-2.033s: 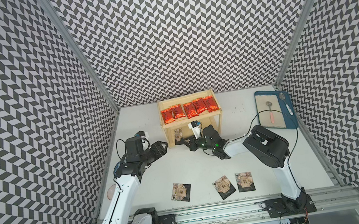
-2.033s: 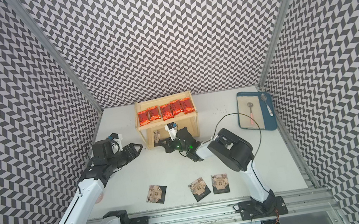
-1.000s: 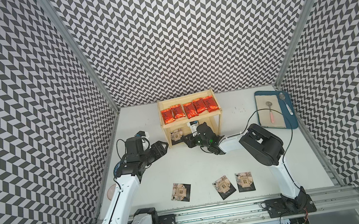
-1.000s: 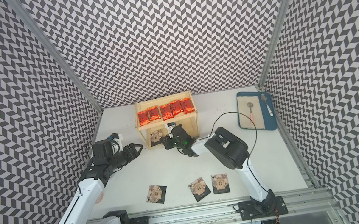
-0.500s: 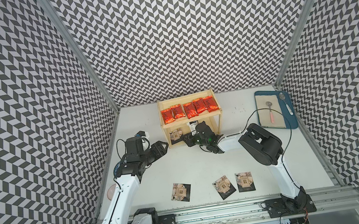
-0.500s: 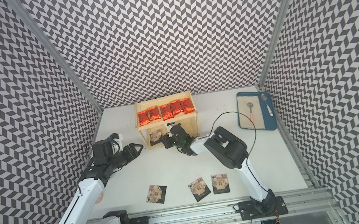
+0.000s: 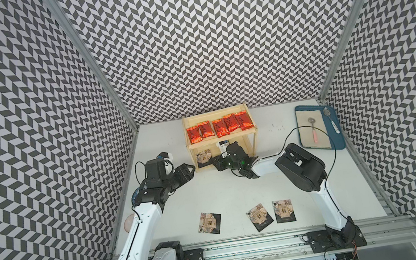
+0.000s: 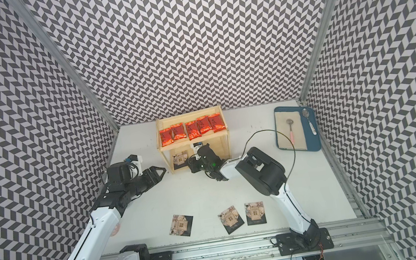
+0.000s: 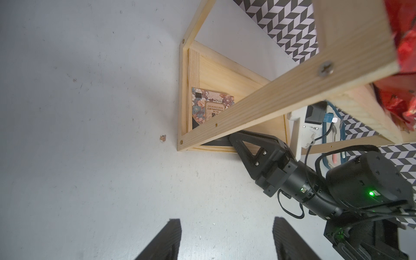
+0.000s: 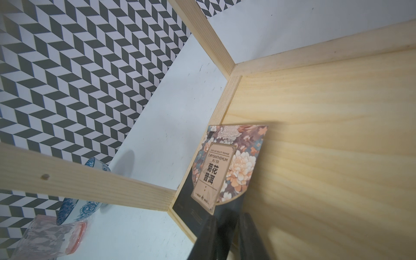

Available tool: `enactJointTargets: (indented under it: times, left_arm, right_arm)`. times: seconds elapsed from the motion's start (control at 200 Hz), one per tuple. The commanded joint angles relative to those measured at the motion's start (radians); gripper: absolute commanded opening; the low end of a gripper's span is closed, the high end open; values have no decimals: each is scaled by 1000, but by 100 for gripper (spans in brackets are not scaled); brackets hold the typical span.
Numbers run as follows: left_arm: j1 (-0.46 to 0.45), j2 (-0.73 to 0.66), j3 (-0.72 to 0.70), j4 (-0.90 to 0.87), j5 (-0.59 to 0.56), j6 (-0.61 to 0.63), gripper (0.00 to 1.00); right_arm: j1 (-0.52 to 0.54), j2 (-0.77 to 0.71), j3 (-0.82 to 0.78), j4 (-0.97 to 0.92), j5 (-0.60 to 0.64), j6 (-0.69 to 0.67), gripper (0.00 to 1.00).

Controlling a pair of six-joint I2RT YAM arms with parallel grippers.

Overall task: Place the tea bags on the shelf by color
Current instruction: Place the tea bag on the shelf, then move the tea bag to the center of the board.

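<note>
So, the black packet (image 10: pixel 225 171) you're dealing with is lying flat on the lower board (image 10: pixel 315 135) of the shelf (image 7: pixel 212 113), tucked into the front corner at the end nearest the left arm. The bit that matters: it lies dead ahead of the right gripper (image 10: pixel 228 219), with its plain dark end at the tips and the label running straight away from them, deeper onto the board. It's a flat squarish thing: black backing, peach and cream flowers, a beige label that reads Chrysanthemum Pu'er. The jaws are only narrowly apart at that dark end, and honestly I can't tell whether they're pinching it or clear of it. My guess is this one is placed, so your exit wants to be straight back along the line of the packet, low enough to miss the front rail overhead. Watch you don't drag it out with you.

On top of the shelf the five red sachets (image 7: pixel 219 128) sit in a row, so reds look done. Three black packets (image 7: pixel 259 216) lie on the table (image 7: pixel 237 182) near the front edge, two of them nearer your right arm. The left gripper (image 9: pixel 226 220) hangs spread wide and empty just outside that same end of the shelf.
</note>
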Motion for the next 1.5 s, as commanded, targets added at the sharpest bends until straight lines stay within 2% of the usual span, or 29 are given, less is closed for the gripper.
enactJointTargets:
  times: [0.0,0.175,0.521,0.756,0.931,1.152,1.307,1.497]
  left_arm:
    - [-3,-10,5,12,3,7,70]
    - [-3,-12,6,12,0,6,70]
    - [-1,-21,6,12,-21,3,70]
    - [5,-46,4,7,-59,-15,69]
    - [7,-71,-17,19,-71,-44,70]
    - [17,-85,-39,33,-81,-78,70]
    - [26,-81,-49,39,-77,-86,70]
    - [33,-81,-51,36,-75,-86,70]
  right_arm:
    - [-3,14,19,14,5,-16,26]
    - [-3,-14,8,4,12,-30,35]
    - [8,-144,-72,-7,-4,-62,43]
    - [58,-278,-224,1,16,-93,45]
    - [175,-427,-411,12,110,-145,46]
    - [363,-506,-547,45,247,-260,47]
    - [526,-461,-528,41,373,-385,54]
    - [598,-348,-427,-10,429,-453,54]
